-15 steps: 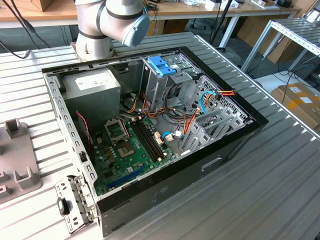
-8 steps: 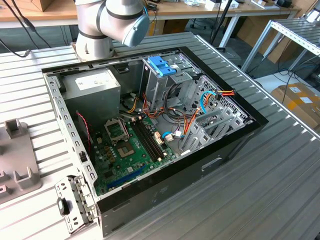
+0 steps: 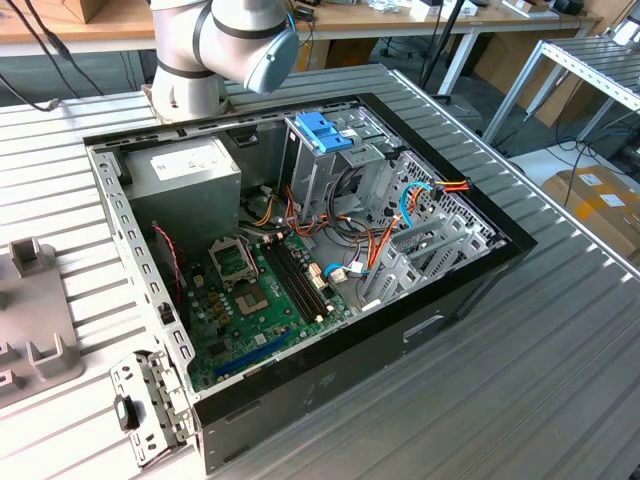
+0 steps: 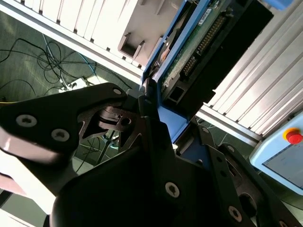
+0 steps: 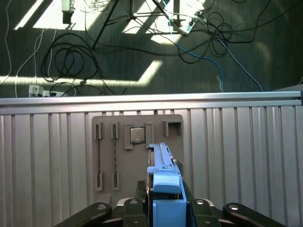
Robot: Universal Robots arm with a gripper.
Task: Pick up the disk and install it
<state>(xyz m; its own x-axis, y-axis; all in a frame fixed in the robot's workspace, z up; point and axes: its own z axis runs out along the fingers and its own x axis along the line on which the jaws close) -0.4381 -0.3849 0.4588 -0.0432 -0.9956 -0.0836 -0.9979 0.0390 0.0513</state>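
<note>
The disk [image 4: 199,42] is a flat dark drive with a green circuit board on one face and bright blue rails. In the second wrist view my gripper [image 4: 173,125] is shut on its blue tab end, a black finger on each side. In the first wrist view the disk [image 5: 163,184] stands edge-on between the same fingers, and my gripper [image 5: 164,208] holds it over a grey fixture plate [image 5: 106,151] on the ribbed table. The open computer case [image 3: 300,400] lies in the middle of the exterior view, with a metal drive cage [image 3: 315,175] topped by a blue handle.
A small square chip [image 5: 137,135] sits in the grey fixture plate. The arm's joint [image 3: 235,40] rises behind the case. Grey holders [image 3: 40,320] lie at the exterior view's left. Beyond the table edge [image 5: 151,98], cables cover the floor. A red button [image 4: 294,136] sits on a pale box.
</note>
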